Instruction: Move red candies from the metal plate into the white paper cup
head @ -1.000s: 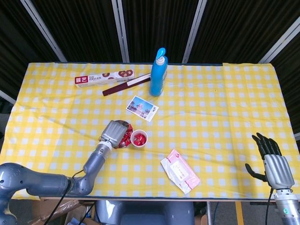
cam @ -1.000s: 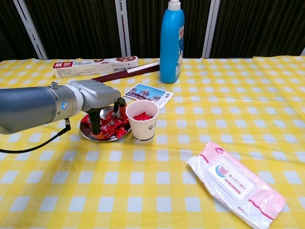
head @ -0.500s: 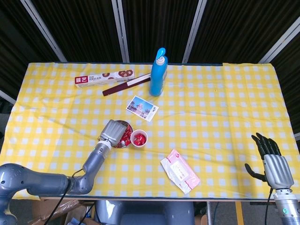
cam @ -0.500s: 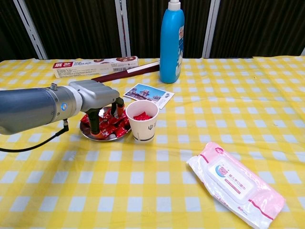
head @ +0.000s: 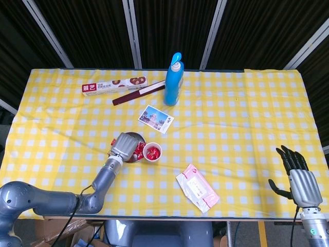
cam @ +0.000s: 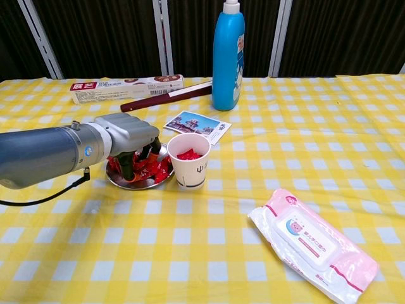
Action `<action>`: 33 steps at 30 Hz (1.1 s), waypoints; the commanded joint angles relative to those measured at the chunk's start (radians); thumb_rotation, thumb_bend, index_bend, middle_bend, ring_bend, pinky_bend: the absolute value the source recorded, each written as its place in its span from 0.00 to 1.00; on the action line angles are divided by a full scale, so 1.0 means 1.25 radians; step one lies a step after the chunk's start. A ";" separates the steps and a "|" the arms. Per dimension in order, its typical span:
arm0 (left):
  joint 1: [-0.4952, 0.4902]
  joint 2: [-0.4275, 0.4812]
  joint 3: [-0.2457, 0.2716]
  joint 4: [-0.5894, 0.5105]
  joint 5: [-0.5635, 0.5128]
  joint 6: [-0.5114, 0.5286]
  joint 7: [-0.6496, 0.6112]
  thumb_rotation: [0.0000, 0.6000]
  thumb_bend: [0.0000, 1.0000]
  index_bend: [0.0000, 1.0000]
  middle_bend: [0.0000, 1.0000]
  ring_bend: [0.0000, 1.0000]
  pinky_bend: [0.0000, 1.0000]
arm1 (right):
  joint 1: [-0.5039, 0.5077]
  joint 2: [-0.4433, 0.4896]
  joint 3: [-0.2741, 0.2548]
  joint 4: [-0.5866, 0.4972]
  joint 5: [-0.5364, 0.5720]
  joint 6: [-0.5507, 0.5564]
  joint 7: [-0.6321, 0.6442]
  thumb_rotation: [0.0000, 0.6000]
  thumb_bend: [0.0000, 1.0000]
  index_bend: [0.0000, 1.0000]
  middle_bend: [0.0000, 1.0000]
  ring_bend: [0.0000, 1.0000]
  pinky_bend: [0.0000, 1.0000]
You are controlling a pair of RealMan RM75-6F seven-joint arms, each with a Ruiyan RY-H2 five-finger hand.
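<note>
While the left hand (cam: 130,140) reaches into the metal plate (cam: 128,183), the white paper cup (cam: 190,160) stands upright.

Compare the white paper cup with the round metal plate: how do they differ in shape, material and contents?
The white paper cup is tall, narrow and opaque white; the round metal plate is low, wide and shiny. The cup holds a few red candies; the plate holds a larger pile, with the left hand over it. Both stand side by side on the yellow checked tablecloth.
</note>
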 commanded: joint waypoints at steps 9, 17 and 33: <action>0.015 -0.001 -0.013 0.005 0.049 0.023 -0.020 1.00 0.44 0.60 0.65 0.85 0.91 | 0.000 -0.001 0.001 0.000 -0.001 0.002 0.001 1.00 0.39 0.00 0.00 0.00 0.00; 0.018 0.022 -0.036 -0.012 0.072 0.034 -0.029 1.00 0.45 0.62 0.67 0.86 0.91 | -0.001 -0.002 0.001 0.002 -0.001 0.003 0.000 1.00 0.39 0.00 0.00 0.00 0.00; 0.015 0.089 -0.076 -0.082 0.097 0.056 -0.031 1.00 0.45 0.62 0.68 0.86 0.91 | -0.001 -0.002 0.003 0.002 0.001 0.004 0.003 1.00 0.39 0.00 0.00 0.00 0.00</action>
